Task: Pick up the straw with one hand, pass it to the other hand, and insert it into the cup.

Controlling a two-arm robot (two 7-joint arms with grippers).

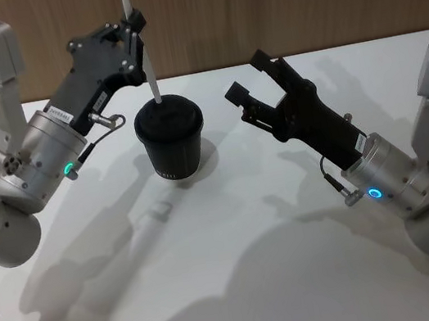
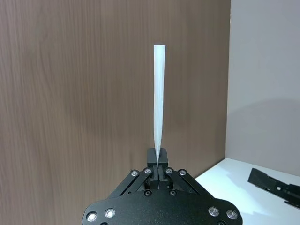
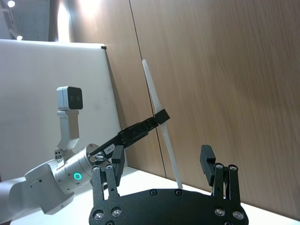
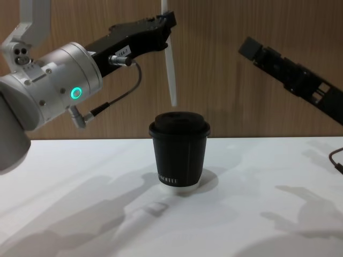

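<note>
The left gripper [image 1: 134,23] is up in the air above the cup [image 1: 172,145]. Its jaws are pinched tight on the straw [image 4: 170,69]. The straw stands almost straight up, and its bottom end hangs just over the cup's lid, not touching it in the chest view. The cup sits upright on the white table [image 1: 299,262], about in the middle. The right gripper [image 1: 250,78] is off to the right of the cup, raised, with its jaws wide apart and holding nothing.
</note>
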